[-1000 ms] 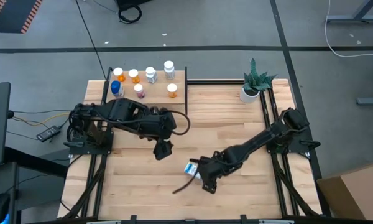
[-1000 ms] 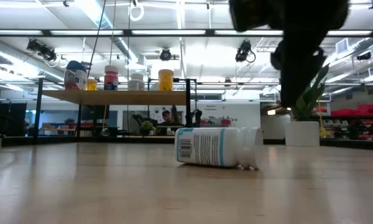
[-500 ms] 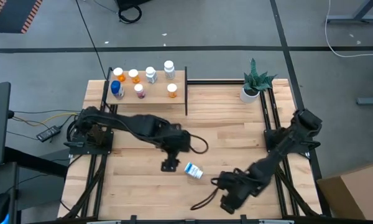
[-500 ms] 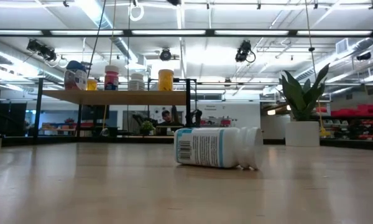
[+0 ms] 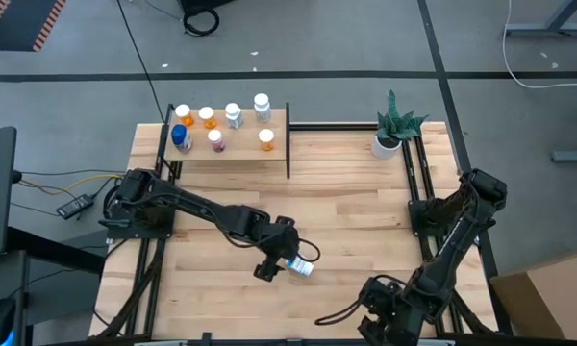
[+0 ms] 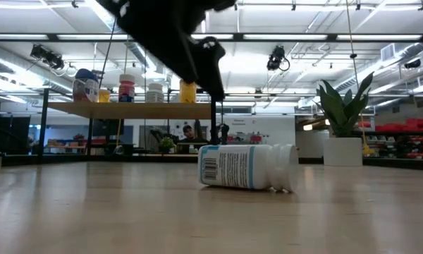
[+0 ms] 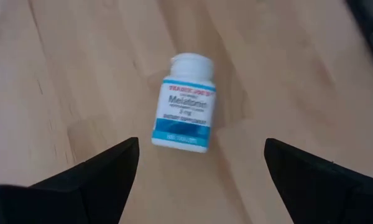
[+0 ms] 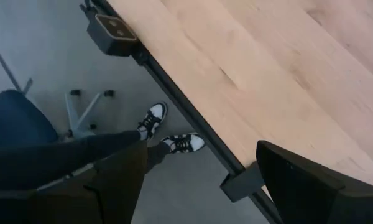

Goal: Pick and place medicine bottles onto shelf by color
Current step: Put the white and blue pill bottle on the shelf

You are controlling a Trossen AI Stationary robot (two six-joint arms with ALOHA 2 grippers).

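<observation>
A melatonin bottle (image 7: 182,102) was seen lying on its side on the tabletop (image 5: 365,207), approx. mid-table toward the near edge; it had a white body, a blue-and-white label w/ barcode and a white cap, the cap pointing toward the plant side in the low view. The left gripper (image 5: 277,261) was held just above and beside it, fingers (image 7: 96,177) spread wide w/ the bottle framed between them in the left wrist view, not touching. The shelf (image 5: 233,152) at the far left of the table carried seven bottles: a blue bottle (image 5: 180,137), three orange bottles (image 5: 207,117) and three white/clear bottles (image 5: 261,106), all upright w/ white caps. A potted spiky plant (image 5: 391,130) stood at the far right. The right gripper (image 5: 383,322) was parked at the near right edge of the table, jaws wide apart, nothing held; its wrist view showed the table edge and a person's legs and shoes (image 8: 168,130) on the floor.
</observation>
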